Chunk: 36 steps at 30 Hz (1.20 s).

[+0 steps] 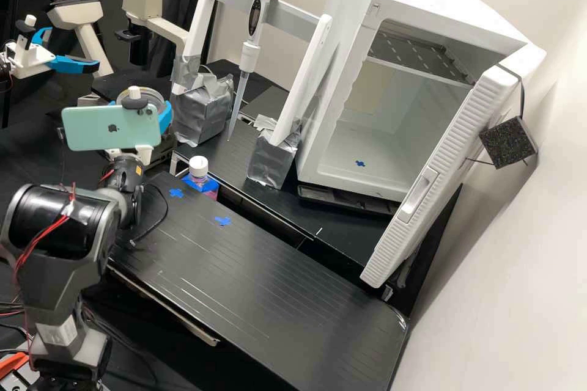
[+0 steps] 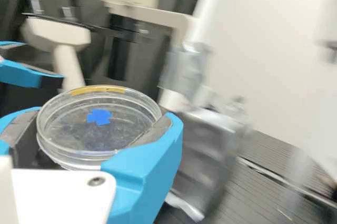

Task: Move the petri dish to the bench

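In the high view my gripper (image 1: 142, 104) is at the back left, partly behind a mounted phone, in front of the microscope. The clear round petri dish (image 1: 148, 93) shows between its blue fingers. In the wrist view the gripper (image 2: 99, 129) is shut on the petri dish (image 2: 68, 129), one finger at each side of its wall. The dish looks roughly level, with a yellow strip on its rim; a blue cross shows in or through it. The black bench (image 1: 263, 281) lies in front, to the right of the arm.
On the bench are blue tape crosses (image 1: 222, 220). A white-capped bottle (image 1: 198, 166) stands behind its back left edge. Farther back are a pipette (image 1: 247, 55) on a frame, foil-wrapped blocks (image 1: 273, 159) and an open white incubator (image 1: 333, 73). Another arm's gripper (image 1: 73, 63) is at the left.
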Available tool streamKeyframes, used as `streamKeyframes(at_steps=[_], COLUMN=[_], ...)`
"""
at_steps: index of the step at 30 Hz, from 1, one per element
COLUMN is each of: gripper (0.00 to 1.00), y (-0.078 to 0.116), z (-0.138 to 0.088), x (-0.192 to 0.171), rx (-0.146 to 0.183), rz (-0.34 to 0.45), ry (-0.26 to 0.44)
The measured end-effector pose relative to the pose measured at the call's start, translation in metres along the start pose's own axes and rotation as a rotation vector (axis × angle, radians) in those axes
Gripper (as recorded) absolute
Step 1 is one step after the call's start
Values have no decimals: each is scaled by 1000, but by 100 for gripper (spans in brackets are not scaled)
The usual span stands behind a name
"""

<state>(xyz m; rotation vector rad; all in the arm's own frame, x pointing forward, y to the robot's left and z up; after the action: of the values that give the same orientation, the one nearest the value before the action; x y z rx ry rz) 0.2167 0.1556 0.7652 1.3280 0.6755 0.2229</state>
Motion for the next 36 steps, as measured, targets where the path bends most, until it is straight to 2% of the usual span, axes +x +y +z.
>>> streamKeyframes(at_steps=[5,7,9,13,16,23,25,31,36], gripper=[0,0,0,0,0,0,0,0,0], y=[11,16,20,23,20,10,12,19,25], z=[21,27,33,40,48,79,87,102,105], x=[-38,-53,-65,-80,-89,-107,-115,-135,-143], rx=[-21,-7,-19,-12,-19,-19,-10,63,89], rz=[82,114,132,148,122,-5,-7,3,17], ry=[-58,-58,-64,-66,-77,-201,-241,-343,-381])
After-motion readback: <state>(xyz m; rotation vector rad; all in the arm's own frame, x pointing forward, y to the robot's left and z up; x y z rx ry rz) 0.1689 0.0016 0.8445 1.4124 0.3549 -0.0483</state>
